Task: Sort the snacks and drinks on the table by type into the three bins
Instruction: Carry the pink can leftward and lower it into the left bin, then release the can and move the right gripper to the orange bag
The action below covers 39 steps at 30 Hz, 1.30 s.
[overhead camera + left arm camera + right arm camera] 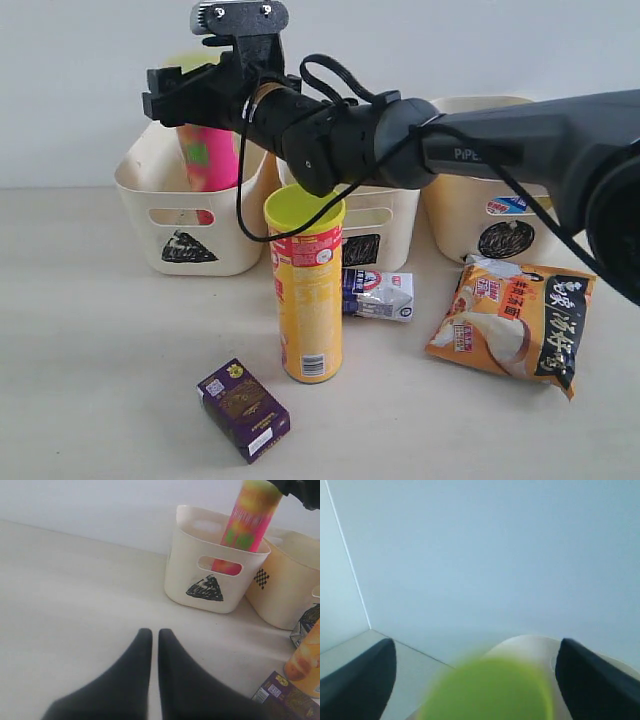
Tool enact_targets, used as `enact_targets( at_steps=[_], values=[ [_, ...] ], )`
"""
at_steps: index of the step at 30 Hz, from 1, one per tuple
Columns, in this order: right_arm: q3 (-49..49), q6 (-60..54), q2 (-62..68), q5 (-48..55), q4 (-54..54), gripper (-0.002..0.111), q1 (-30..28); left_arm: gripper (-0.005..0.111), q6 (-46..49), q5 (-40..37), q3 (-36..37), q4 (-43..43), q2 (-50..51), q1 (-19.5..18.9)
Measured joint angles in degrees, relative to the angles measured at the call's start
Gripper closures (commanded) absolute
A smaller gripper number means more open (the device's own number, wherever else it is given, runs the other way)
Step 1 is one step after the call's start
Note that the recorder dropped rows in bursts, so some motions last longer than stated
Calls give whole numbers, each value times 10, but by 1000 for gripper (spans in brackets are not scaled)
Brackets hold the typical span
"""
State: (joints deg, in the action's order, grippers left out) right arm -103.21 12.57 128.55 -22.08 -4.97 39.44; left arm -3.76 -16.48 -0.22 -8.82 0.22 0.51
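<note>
A pink chip tube (208, 160) stands tilted inside the triangle bin (190, 250). My right gripper (175, 95) reaches across to the left and is around its upper part, open. In the right wrist view the blurred yellow-green lid (490, 690) sits between the spread fingers of the right gripper (477, 645), with gaps on both sides. On the table stand a yellow chip tube (307, 300), a purple box (243, 409), a white-blue pouch (380, 294) and an orange-black noodle packet (510, 320). My left gripper (151, 632) is shut over bare table, holding nothing.
The square bin (375, 235) and circle bin (505, 235) stand in a row to the right of the triangle bin. A bit of blue-red packaging (510, 205) shows at the circle bin's handle. The right arm spans above the yellow tube. A wall rises behind the bins.
</note>
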Motion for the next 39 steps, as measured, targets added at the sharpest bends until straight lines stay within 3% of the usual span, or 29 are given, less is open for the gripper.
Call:
enact_targets(
  at_steps=[7,9,13,15,16,28,32,39],
  values=[
    [0,0,-15,33,0,30,0,102,0,0,0,0,0,0],
    [0,-3,-29,58,0,39,0,102,0,0,0,0,0,0],
    [0,-12,-58,121,0,77,0,102,0,0,0,0,0,0],
    [0,-22,-75,166,0,102,-1,102,0,0,0,0,0,0],
    [0,-26,-82,193,0,108,-2,102,0,0,0,0,0,0],
    [13,-84,-200,505,-5,108,-26,102,0,0,0,0,0,0],
    [89,-90,-276,513,-5,108,-40,102,0,0,0,0,0,0],
    [318,-35,-430,434,-5,108,-103,102,0,0,0,0,0,0]
  ],
)
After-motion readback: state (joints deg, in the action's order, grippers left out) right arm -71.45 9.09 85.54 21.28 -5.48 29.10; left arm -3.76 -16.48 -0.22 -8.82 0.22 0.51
